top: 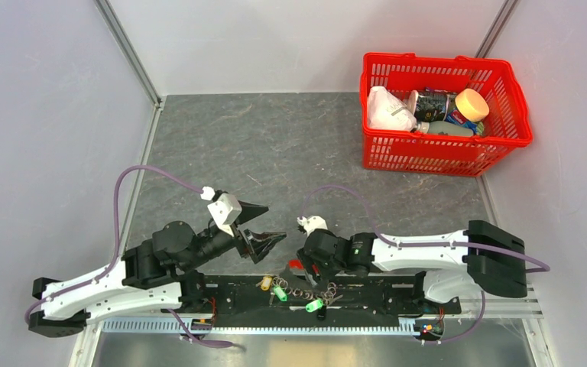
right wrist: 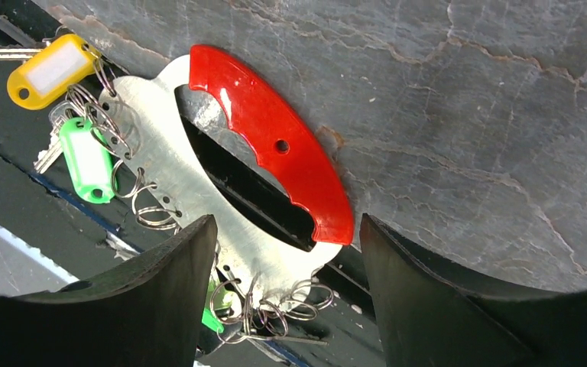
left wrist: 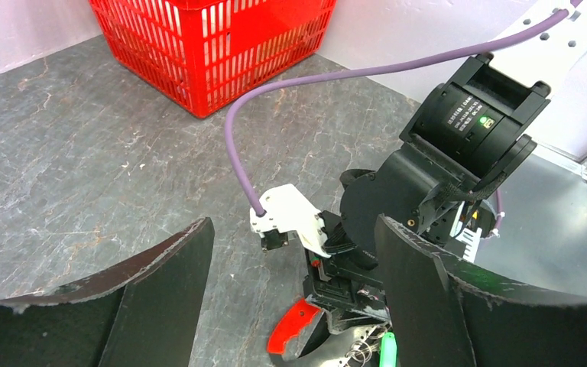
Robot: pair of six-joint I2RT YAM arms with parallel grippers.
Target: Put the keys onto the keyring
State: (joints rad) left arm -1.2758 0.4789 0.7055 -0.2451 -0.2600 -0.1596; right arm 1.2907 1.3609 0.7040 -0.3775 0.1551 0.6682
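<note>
Gleaming red-and-silver keyring [right wrist: 275, 145], tagged keys [right wrist: 88, 160]

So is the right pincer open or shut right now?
Open. In the right wrist view the right pincer has its dark fingers wide apart, with the keyring visible in the gap between them.

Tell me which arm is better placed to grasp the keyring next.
Right. The right gripper, open, hangs over the keyring, straddling one end. The left gripper, also open, is off to the side.
</note>
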